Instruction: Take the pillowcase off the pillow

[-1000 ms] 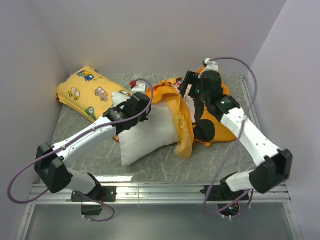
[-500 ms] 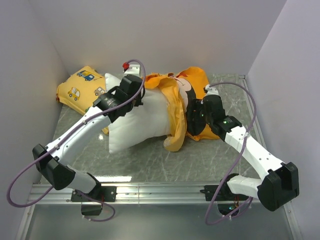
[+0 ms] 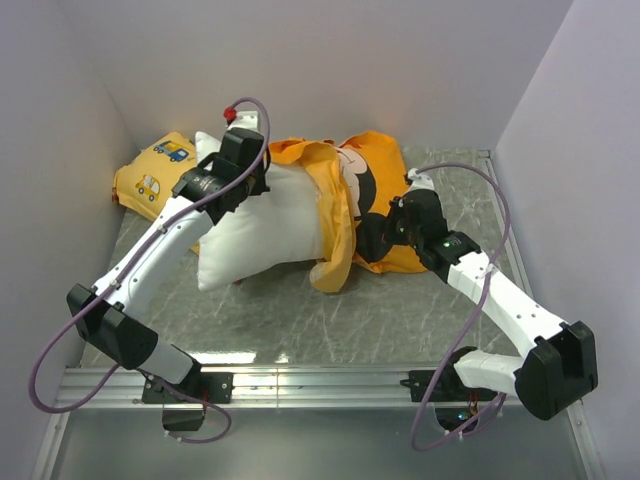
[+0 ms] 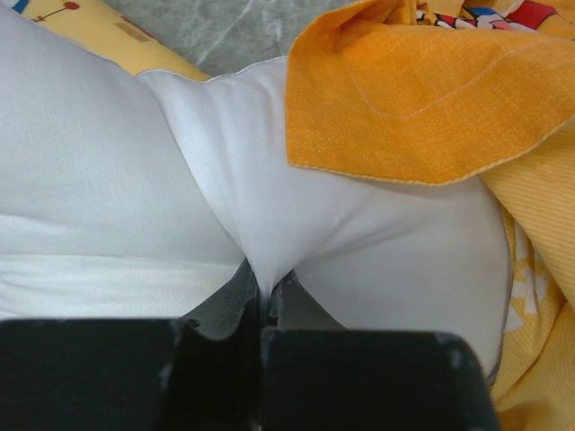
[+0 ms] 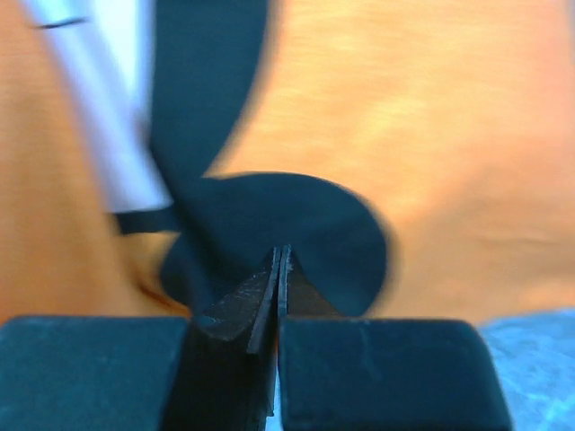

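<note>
The white pillow lies across the middle of the table, its left half bare. Its right end sits inside the orange pillowcase, whose open hem is bunched round the pillow's middle. My left gripper is shut on a pinch of the pillow's white fabric at its back edge; in the left wrist view the cloth funnels into the closed left gripper, with an orange flap beyond. My right gripper is shut, its tips pressed against the black print on the pillowcase; no fold shows between them.
A smaller yellow pillow with little cars lies at the back left, partly under the white pillow's corner. Grey walls close in the left, back and right. A metal rail runs along the near edge.
My left arm has drawn the pillow back and to the left, baring more of it. My right gripper has come down from the back onto the pillowcase's near side and shut.
</note>
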You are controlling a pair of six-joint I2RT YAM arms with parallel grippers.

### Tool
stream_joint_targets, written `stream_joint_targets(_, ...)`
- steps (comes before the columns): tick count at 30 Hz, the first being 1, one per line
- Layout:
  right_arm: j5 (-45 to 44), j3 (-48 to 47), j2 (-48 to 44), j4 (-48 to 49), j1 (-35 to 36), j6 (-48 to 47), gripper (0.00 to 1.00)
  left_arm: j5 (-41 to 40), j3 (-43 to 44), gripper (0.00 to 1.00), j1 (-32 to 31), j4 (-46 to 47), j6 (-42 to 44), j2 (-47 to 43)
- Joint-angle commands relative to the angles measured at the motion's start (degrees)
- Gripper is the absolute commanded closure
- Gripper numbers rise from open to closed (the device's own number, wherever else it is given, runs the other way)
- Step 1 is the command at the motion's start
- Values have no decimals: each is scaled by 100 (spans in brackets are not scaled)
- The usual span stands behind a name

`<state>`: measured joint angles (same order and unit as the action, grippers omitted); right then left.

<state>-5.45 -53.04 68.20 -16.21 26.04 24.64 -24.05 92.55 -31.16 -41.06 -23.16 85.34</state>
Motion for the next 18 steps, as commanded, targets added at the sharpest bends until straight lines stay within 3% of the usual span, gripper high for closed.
stream_joint_targets(1,-588,-163,-9,-215,-500,163,100,49,492,100,503,643,-4,-412)
stream_joint_targets(5,271,-14,-263,2,-1066,190,100,611,369,99,918,783,-136,-580)
stream_joint_targets(6,525,47,-377,108,-988,181,88,725,343,99,918,775,-128,-554)
stream_joint_targets(9,258,-39,-484,276,-234,50,67,823,281,99,918,731,-154,-492)
stream_joint_targets(12,-131,-119,-317,329,487,-188,52,841,123,100,918,845,-154,-571)
stream_joint_targets(15,-158,-154,-46,416,822,-214,43,841,149,100,918,828,-154,-562)
stream_joint_targets(18,-263,-268,279,408,964,-223,41,841,210,100,918,801,-136,-545)
